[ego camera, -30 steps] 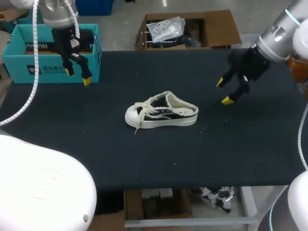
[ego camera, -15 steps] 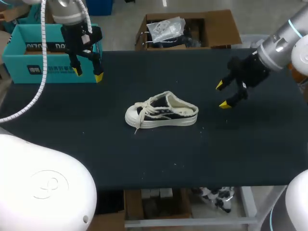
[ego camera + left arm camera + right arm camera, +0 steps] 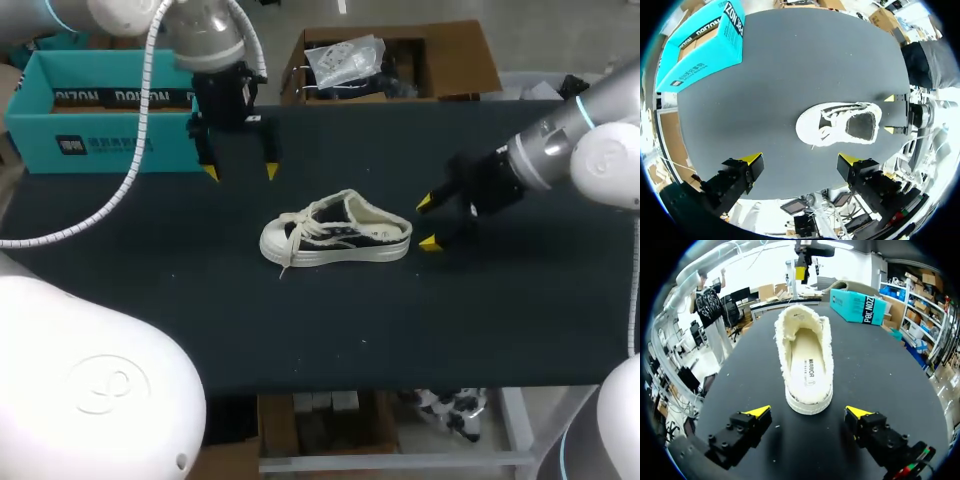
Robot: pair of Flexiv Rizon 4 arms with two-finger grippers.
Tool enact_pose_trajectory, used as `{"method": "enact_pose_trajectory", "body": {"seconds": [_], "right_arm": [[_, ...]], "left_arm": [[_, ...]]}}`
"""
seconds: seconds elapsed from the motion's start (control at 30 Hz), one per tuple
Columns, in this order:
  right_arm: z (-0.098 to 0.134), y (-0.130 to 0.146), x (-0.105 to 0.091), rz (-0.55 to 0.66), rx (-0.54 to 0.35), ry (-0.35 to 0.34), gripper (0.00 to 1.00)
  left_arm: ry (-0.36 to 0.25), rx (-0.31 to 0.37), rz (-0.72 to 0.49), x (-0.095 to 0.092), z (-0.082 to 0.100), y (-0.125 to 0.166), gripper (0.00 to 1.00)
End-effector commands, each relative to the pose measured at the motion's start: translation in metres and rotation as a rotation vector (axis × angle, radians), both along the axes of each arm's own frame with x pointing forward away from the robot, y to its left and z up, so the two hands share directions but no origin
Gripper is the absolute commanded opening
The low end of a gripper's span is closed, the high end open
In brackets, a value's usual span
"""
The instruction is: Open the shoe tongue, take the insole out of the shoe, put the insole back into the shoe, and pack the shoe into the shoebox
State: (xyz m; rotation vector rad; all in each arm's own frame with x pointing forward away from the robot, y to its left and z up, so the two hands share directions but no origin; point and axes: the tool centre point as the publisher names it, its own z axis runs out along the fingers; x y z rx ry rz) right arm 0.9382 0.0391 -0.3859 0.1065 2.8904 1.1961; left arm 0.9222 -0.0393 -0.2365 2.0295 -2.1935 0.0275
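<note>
Cream shoe (image 3: 335, 235) just ahead of open right gripper (image 3: 426, 223); open left gripper (image 3: 241, 171) farther off.

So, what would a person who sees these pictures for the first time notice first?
Most likely the cream shoe, lying alone in the middle of the dark table with loose laces. Next, the bright teal shoebox at the table's far left corner. Then the yellow tips: the right gripper open just behind the heel, the left gripper open between shoebox and shoe.
</note>
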Motion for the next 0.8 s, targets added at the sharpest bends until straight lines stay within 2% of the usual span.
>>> {"method": "enact_pose_trajectory", "body": {"seconds": [0.03,0.43,0.8], "right_arm": [[-0.017,0.015,0.001,-0.013,0.02,0.003,1.0],[-0.038,0.039,0.003,-0.014,0.105,0.003,1.0],[-0.043,0.059,0.007,-0.001,0.151,0.001,1.0]], "left_arm": [[0.008,0.07,0.169,-0.003,-0.006,-0.019,1.0],[0.051,0.072,0.096,-0.005,-0.018,-0.052,1.0],[0.08,0.066,0.071,-0.002,-0.028,-0.061,1.0]]}}
